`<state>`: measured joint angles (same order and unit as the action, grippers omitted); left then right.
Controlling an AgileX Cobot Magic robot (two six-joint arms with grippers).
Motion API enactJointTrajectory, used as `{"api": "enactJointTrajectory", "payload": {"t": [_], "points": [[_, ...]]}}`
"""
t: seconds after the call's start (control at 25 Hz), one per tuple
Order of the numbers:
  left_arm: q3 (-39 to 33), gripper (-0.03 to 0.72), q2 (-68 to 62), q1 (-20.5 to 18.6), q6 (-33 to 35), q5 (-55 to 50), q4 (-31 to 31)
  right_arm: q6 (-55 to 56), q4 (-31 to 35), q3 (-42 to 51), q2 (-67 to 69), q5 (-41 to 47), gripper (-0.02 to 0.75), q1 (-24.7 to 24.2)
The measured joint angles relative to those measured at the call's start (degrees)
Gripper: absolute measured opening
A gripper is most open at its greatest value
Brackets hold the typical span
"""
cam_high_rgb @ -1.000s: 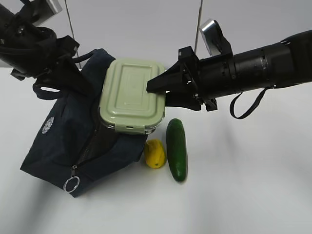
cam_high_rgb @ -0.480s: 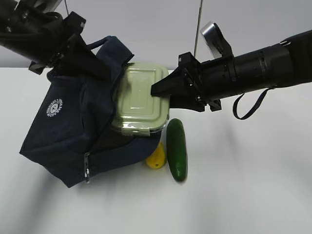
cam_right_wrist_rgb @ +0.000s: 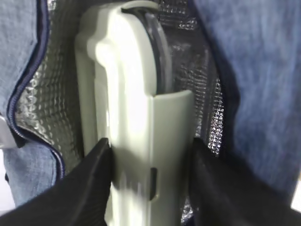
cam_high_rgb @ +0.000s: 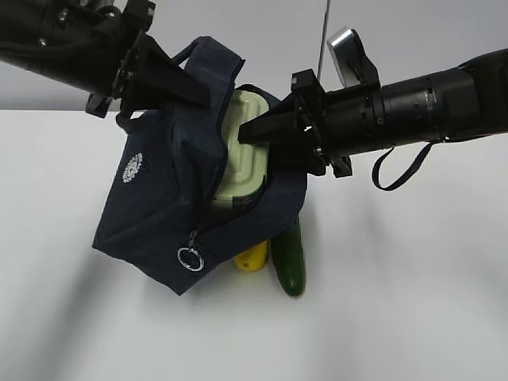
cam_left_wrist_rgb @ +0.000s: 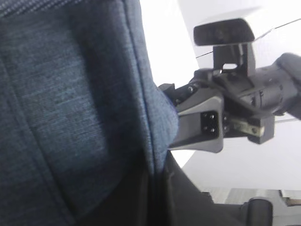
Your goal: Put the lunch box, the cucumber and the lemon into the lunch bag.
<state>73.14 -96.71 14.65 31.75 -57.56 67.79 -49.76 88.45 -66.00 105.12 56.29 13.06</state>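
The navy lunch bag (cam_high_rgb: 159, 198) hangs tilted from my left gripper (cam_high_rgb: 171, 79), which is shut on its top fabric by the handles. In the left wrist view the bag (cam_left_wrist_rgb: 70, 94) fills the left, with its cloth pinched in my left gripper (cam_left_wrist_rgb: 157, 188). My right gripper (cam_high_rgb: 250, 135) is shut on the sage-green lunch box (cam_high_rgb: 242, 159), which stands on edge, mostly inside the bag's open mouth. In the right wrist view the lunch box (cam_right_wrist_rgb: 127, 94) sits between the jaws of my right gripper (cam_right_wrist_rgb: 150, 150), against the silver lining (cam_right_wrist_rgb: 47, 108). The cucumber (cam_high_rgb: 287, 266) and the lemon (cam_high_rgb: 252, 258) lie on the table under the bag's lower edge, both partly hidden.
The zipper's metal ring pull (cam_high_rgb: 190, 258) dangles at the bag's lower front, and the white logo (cam_high_rgb: 132, 168) faces left. The right arm (cam_left_wrist_rgb: 221, 117) shows in the left wrist view just beyond the bag's edge. The table (cam_high_rgb: 413, 317) is white.
My left gripper has lifted the bag and swung it right over the lunch box. The box has stayed on its edge and sits deeper inside. The bag now covers part of the lemon and cucumber.
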Motion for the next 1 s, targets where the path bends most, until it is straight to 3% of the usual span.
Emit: {"api": "enactJointTrajectory", "payload": {"t": [0.32,1.0], "points": [[0.1,-0.007,-2.1,0.0,3.5,0.0,4.5,-1.3,1.2,-0.2,0.7,-3.5,0.354,0.2],[0.3,-0.007,-7.5,0.0,6.6,-0.1,6.2,-3.3,2.2,-5.2,10.7,-5.8,0.354,2.5]]}}
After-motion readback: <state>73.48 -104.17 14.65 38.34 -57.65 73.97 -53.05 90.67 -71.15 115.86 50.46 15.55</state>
